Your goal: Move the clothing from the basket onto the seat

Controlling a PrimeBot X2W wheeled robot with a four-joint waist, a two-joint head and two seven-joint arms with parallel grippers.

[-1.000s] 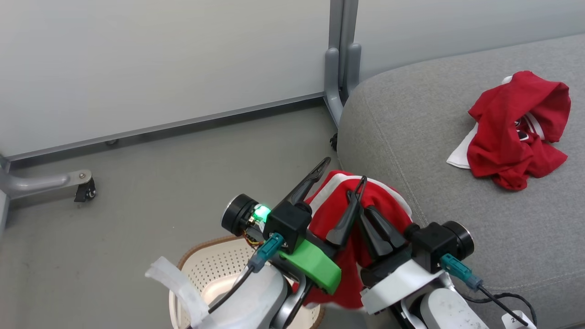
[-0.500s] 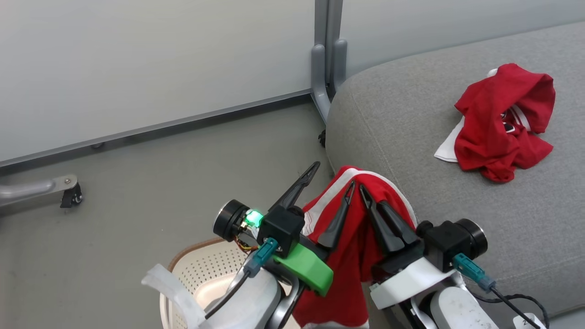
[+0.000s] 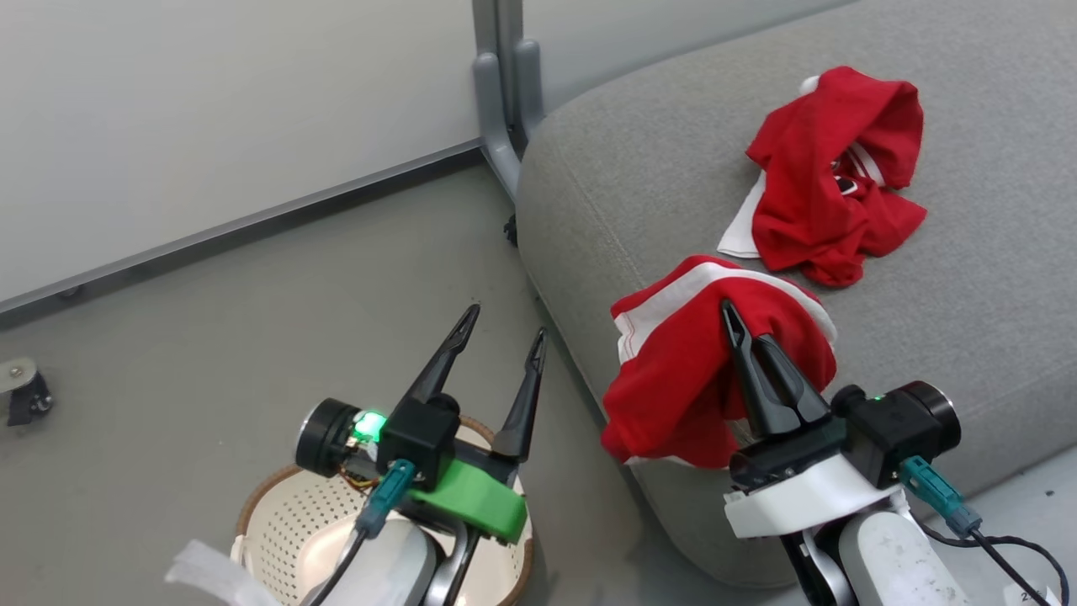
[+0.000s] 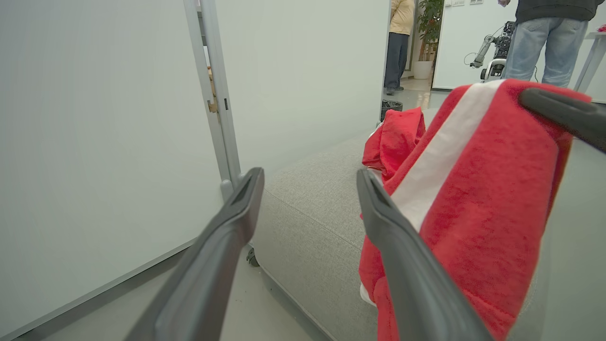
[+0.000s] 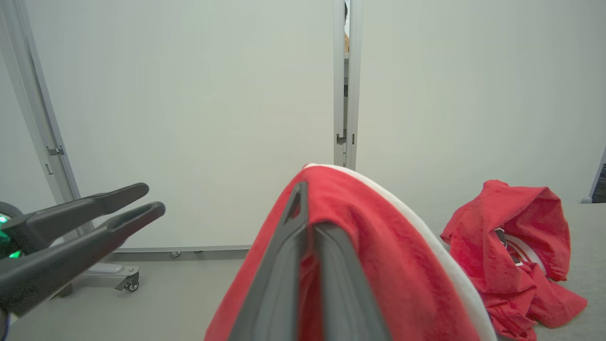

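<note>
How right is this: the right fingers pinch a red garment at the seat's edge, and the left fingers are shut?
Wrong in one part: the left fingers stand open and empty, as the head view shows. The right fingers do pinch the red garment at the seat's edge.
</note>
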